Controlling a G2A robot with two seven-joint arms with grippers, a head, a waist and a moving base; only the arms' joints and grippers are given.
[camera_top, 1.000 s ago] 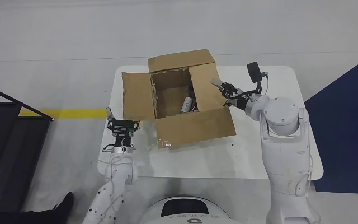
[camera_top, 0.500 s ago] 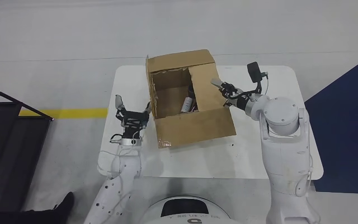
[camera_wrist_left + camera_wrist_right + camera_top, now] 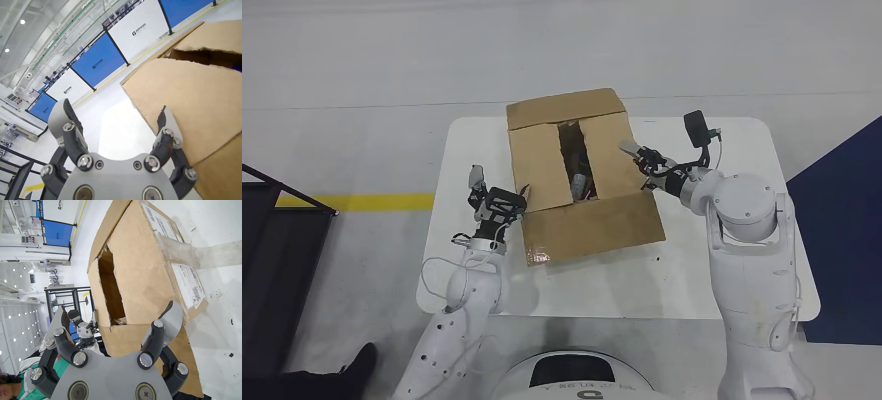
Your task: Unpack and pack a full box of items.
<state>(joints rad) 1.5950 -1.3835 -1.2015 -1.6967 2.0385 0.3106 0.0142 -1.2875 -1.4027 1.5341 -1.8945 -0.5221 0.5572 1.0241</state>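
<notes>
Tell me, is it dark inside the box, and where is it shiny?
Top view: the box opening is a narrow, shadowed slit. Right wrist view: the opening is dark inside, and ceiling lights glow as bright dots. Left wrist view: the white table glares brightly beside the box, past the left gripper.

The left flap [image 3: 539, 165] and right flap [image 3: 608, 150] of the box [image 3: 587, 225] cover most of its inside; through the narrow gap a pale item [image 3: 579, 183] shows, too small to name. In the left wrist view the box runs off the picture's edge, and whether a fingertip of the left claw [image 3: 115, 106] touches the flap cannot be told.
</notes>
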